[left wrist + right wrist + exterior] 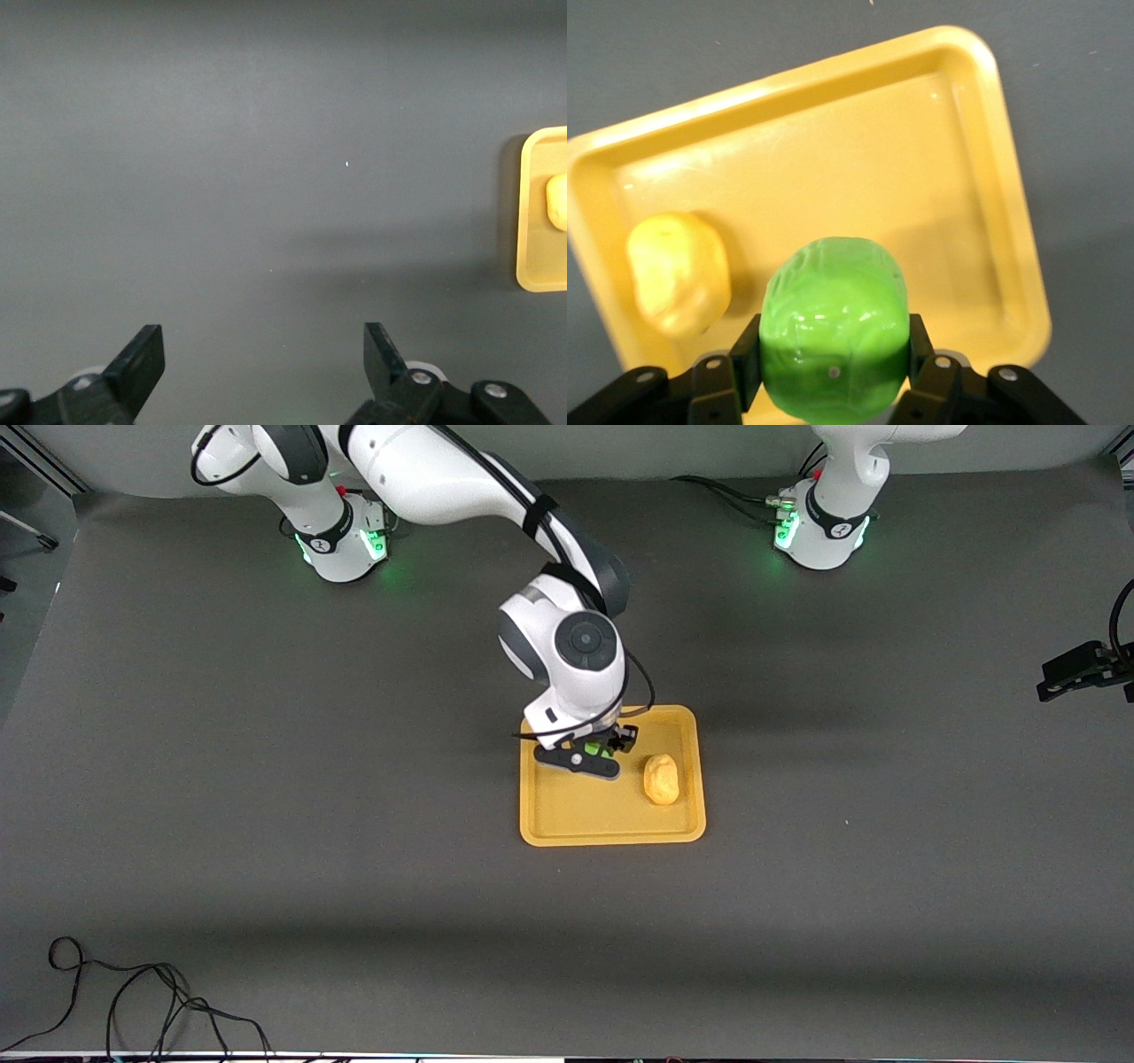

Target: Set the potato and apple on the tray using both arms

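The yellow-orange tray [611, 819] lies mid-table. The potato [661, 779] rests on it at the left arm's end. My right gripper [595, 755] is over the tray's other half, shut on the green apple [592, 747]. In the right wrist view the apple [833, 328] sits between the black fingers [926, 354], held above the tray [921, 159], with the potato [678, 273] beside it. My left gripper [264, 363] is open and empty over bare table. Its wrist view shows the tray's edge [540, 221] and a bit of the potato [558, 199]. It is at the edge of the front view.
The table is covered by a dark grey mat [266, 779]. My black left gripper [1085, 671] juts in at the left arm's end. Loose black cables [133, 1001] lie at the table edge nearest the front camera, toward the right arm's end.
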You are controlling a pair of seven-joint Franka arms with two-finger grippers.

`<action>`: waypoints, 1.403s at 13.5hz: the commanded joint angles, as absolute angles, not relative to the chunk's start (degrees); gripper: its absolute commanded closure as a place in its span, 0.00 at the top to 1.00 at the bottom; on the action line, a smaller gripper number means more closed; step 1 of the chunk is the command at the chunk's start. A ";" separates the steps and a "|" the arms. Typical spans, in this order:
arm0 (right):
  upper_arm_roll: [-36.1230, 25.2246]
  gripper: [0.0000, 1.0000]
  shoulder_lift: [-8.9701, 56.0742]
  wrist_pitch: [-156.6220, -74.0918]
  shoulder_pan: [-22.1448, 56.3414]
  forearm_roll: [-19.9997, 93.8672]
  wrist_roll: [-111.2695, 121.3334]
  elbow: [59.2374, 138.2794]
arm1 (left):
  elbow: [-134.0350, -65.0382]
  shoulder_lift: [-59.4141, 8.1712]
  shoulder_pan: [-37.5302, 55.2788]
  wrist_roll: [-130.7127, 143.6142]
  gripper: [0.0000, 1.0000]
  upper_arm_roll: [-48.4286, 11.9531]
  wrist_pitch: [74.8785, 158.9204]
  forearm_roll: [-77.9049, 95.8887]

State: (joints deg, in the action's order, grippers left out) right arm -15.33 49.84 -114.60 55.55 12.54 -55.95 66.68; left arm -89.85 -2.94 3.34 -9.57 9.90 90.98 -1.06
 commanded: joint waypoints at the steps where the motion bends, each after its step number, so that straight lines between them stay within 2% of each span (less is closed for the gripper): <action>1: -14.85 0.31 53.69 -116.88 54.58 14.33 -56.51 64.16 | -89.39 -2.81 4.05 -12.30 1.00 11.34 89.91 -0.53; 6: -14.85 0.34 56.33 -120.05 54.49 15.73 -56.60 64.34 | -88.51 -3.16 4.13 -13.00 1.00 11.16 90.44 -0.53; 8: -14.85 0.39 56.86 -121.37 54.93 17.22 -56.86 65.03 | -88.59 -3.16 4.74 -13.62 1.00 10.99 90.00 -0.53; 9: -14.85 0.58 56.78 -121.38 54.93 17.49 -56.87 65.13 | -88.59 -3.34 5.01 -13.62 1.00 10.81 90.00 -0.53; 10: -14.85 1.00 56.34 -121.38 54.84 17.58 -56.69 65.13 | -88.59 -3.69 5.44 -13.54 1.00 10.72 90.00 -0.53; 13: -15.29 1.00 52.49 -119.02 54.49 17.49 -56.43 65.21 | -88.59 -3.78 5.98 -13.62 1.00 10.63 90.44 -0.62; 16: -16.17 1.00 45.38 -110.95 53.70 16.96 -56.43 65.13 | -88.51 -4.22 5.80 -13.54 1.00 10.64 91.05 -0.62; 19: -20.38 1.00 36.94 -101.63 53.09 16.79 -54.94 65.21 | -88.51 -4.13 5.80 -13.54 1.00 10.72 90.44 -0.70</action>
State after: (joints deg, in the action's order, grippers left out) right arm -18.62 43.21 -106.55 53.55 16.10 -55.91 63.18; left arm -89.50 -3.83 5.33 -12.63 10.14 90.93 -0.96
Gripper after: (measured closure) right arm 0.000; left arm 0.000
